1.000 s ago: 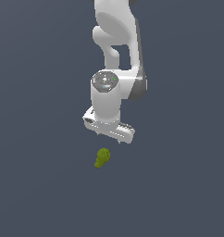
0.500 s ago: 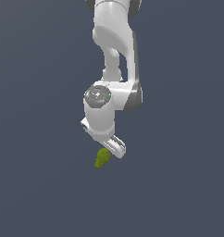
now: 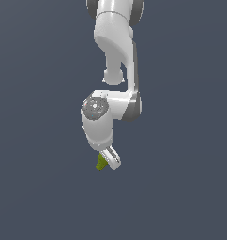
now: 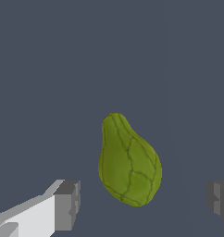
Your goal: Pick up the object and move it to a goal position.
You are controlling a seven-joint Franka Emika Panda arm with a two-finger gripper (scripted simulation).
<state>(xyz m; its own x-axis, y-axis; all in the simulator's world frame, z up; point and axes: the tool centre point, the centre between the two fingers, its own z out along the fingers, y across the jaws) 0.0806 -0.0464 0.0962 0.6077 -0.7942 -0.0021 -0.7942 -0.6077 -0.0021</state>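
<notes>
Since a moment ago the arm [image 3: 116, 56] has come down further, and its gripper [image 3: 107, 161] now sits right at the object [image 3: 102, 162], where before it hung clearly above it. From the exterior view I can only make out a sliver of olive-green poking out beside the white finger [image 3: 111, 158]; the rest is covered by the hand.

The wrist view makes it plainer. That pear-shaped object [image 4: 128, 161] lies on the flat grey surface [image 4: 49, 69] between the two fingertips [image 4: 66, 205], its rounder end nearer the fingers and its tapered end pointing away from them. The fingers are spread wide and released, with open space on each side of the object, so neither pad touches it. It sits nearer the middle of the gap than either tip.
</notes>
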